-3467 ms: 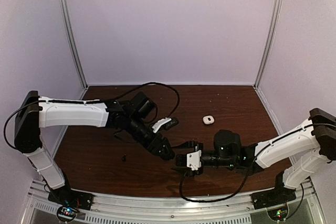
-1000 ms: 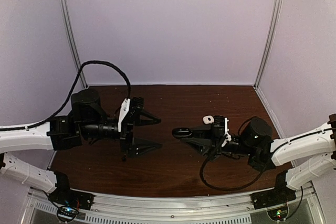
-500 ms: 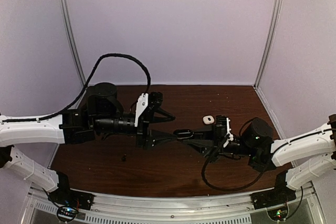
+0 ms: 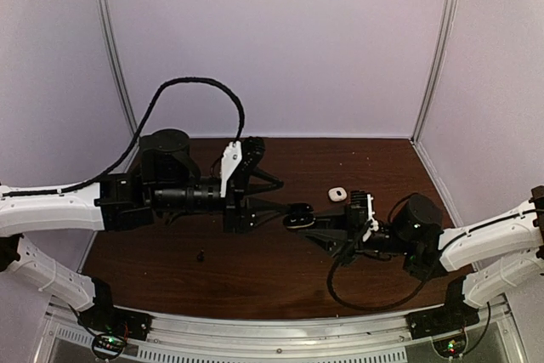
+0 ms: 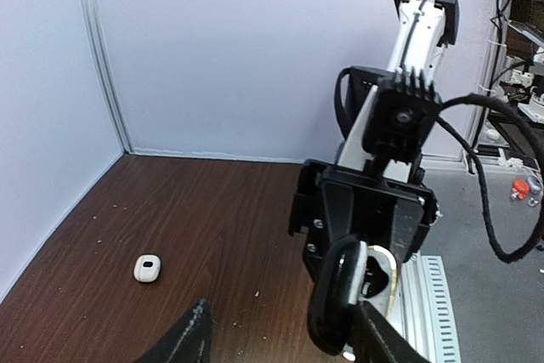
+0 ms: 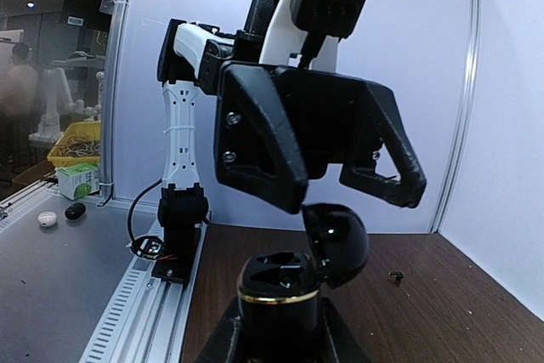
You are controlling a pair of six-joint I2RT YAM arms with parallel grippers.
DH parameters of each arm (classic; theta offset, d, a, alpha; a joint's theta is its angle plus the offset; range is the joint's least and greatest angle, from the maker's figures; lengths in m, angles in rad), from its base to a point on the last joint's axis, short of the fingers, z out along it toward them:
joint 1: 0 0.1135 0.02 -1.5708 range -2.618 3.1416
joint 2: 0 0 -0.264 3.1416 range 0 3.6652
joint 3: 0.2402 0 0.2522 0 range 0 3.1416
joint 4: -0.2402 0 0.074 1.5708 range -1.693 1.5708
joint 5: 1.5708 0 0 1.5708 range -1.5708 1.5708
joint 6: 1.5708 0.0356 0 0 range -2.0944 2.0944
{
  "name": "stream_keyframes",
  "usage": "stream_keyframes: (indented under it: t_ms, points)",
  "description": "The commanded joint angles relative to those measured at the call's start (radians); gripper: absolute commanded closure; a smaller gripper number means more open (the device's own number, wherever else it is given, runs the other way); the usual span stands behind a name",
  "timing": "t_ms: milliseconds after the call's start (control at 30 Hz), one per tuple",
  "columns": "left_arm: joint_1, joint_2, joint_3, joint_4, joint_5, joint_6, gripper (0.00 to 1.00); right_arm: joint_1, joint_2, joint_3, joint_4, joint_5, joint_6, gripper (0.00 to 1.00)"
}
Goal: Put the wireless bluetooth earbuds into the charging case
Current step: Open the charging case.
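Left pincer [image 4: 279, 200] advancing from earlier spot, jaws narrowing but apart, straddling open black case [image 6: 293, 282]; right pincer [image 4: 310, 220] clamping it; white case [image 4: 338, 194] lying on desk [image 4: 255, 282].

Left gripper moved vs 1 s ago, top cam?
Yes. The left gripper has shifted right, toward the stationary white case. Its tips are now at the black charging case.

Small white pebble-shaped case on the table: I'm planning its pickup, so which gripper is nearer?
Right. The right gripper, shut on a black charging case, lies just on the near side of the small white pebble-shaped case; the left gripper sits farther to its left.
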Motion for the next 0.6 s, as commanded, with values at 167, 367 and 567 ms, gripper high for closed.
stream_keyframes:
  t_ms: [167, 367, 567]
  points:
    - [0.02, -0.038, 0.019, 0.04, -0.1, -0.029, 0.43, 0.005, -0.011, -0.033, 0.07, -0.009, 0.017, 0.98]
    - [0.078, -0.07, -0.015, 0.036, -0.06, -0.088, 0.39, 0.003, -0.027, -0.05, 0.089, 0.018, 0.03, 0.98]
    - [0.28, -0.071, -0.05, -0.015, -0.031, -0.26, 0.39, -0.003, -0.057, -0.084, 0.104, 0.049, 0.041, 0.98]
